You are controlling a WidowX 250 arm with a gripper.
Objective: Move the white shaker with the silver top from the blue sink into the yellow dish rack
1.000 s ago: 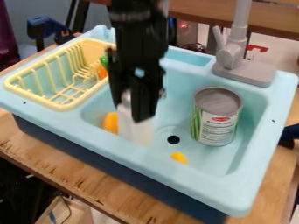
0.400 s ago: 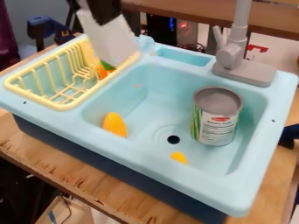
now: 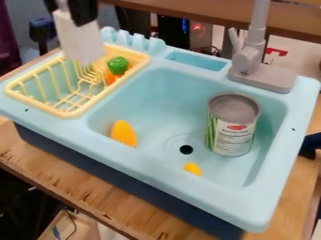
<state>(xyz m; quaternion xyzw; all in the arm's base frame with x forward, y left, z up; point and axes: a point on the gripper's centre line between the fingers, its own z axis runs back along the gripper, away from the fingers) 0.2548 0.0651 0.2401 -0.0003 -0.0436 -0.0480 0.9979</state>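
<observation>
The black gripper (image 3: 69,13) is oriented downward in a clamped state, its two fingers (image 3: 84,15) set opposite each other at its lower end.

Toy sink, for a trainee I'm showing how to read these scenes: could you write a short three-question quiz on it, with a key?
1. True or false: the can stands upright in the sink basin.

2. Multiple choice: what does the gripper hold?
a) the can
b) a white object
c) the faucet

3. Fill the gap: the green piece is in the yellow ____ at the side of the basin.

Key: 1. True. 2. b. 3. rack.
</observation>
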